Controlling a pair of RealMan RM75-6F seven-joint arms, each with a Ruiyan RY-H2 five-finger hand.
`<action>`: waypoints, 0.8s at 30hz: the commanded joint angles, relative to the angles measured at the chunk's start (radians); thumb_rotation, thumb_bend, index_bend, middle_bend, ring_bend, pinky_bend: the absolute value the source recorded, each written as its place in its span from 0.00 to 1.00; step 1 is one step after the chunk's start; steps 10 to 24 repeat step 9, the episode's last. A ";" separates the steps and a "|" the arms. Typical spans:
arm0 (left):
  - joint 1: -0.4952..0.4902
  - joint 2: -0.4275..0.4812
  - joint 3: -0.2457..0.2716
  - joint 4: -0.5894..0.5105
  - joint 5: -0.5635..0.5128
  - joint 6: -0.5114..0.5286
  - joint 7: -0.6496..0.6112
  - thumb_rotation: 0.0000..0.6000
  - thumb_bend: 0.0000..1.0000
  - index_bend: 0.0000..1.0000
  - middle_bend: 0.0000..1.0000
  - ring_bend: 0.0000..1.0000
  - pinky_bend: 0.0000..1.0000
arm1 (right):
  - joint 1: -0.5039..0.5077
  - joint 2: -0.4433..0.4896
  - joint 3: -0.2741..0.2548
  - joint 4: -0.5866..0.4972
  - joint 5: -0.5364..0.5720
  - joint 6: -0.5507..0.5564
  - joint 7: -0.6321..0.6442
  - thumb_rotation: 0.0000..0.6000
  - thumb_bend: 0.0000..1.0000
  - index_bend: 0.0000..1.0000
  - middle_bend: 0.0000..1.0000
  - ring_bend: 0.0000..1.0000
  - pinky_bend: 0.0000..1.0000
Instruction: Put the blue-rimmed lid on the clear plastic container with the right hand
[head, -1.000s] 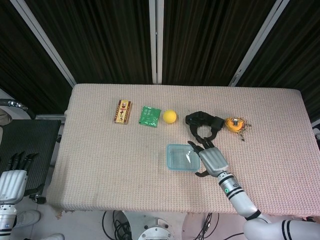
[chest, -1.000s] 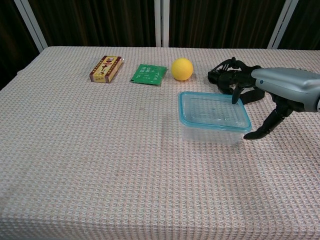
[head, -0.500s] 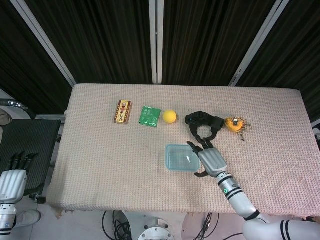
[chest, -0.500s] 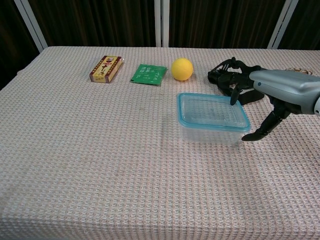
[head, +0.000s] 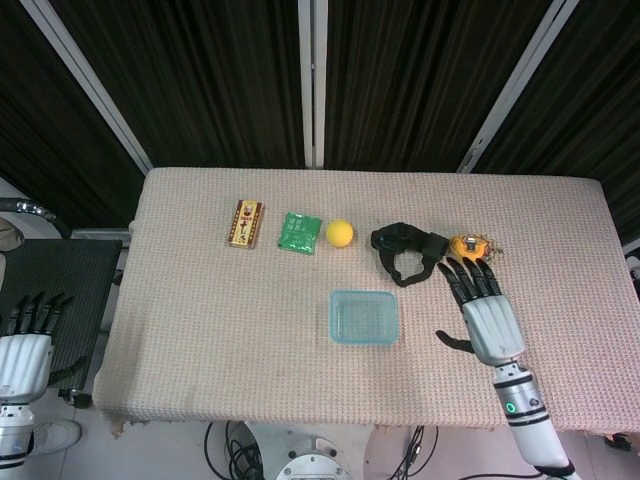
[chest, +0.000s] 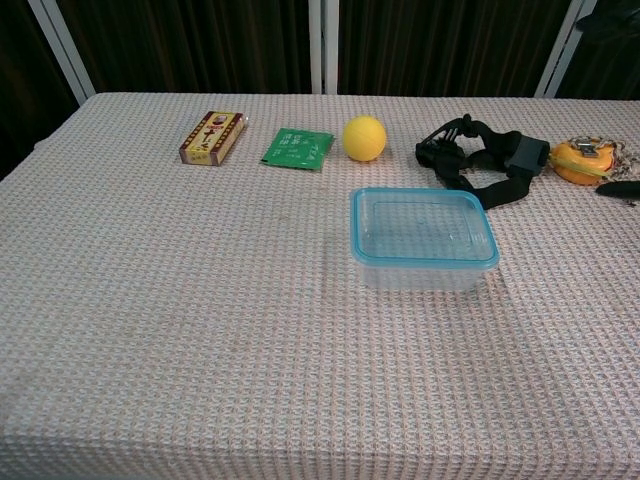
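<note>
A beige woven-cloth table (head: 200, 330) stands before dark curtains. Nearest, the right hand (head: 484, 312) hovers empty, fingers spread; the left hand (head: 24, 345) hangs open off-table. The blue-rimmed lid (chest: 424, 225) already sits on the clear plastic container (chest: 420, 268), left of the right hand, long axis across. Beyond: black strap (chest: 478, 160), yellow ball (chest: 364, 138), green packet (chest: 297, 148), brown box (chest: 213, 137); print unreadable.

Place: robot test lab (staged, not domestic)
Evidence: cloth-covered table (head: 250, 340); dark curtains (head: 220, 80); floor cables (head: 235, 450)
</note>
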 joint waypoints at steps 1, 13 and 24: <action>0.000 -0.001 0.000 -0.017 0.024 0.020 0.025 1.00 0.00 0.14 0.11 0.02 0.00 | -0.143 0.070 -0.069 0.048 -0.113 0.164 0.090 1.00 0.03 0.00 0.02 0.00 0.00; -0.001 0.022 0.021 -0.086 0.046 0.010 0.053 1.00 0.00 0.14 0.11 0.02 0.00 | -0.249 0.129 -0.111 0.120 -0.125 0.207 0.264 1.00 0.03 0.00 0.03 0.00 0.00; -0.001 0.022 0.021 -0.086 0.046 0.010 0.053 1.00 0.00 0.14 0.11 0.02 0.00 | -0.249 0.129 -0.111 0.120 -0.125 0.207 0.264 1.00 0.03 0.00 0.03 0.00 0.00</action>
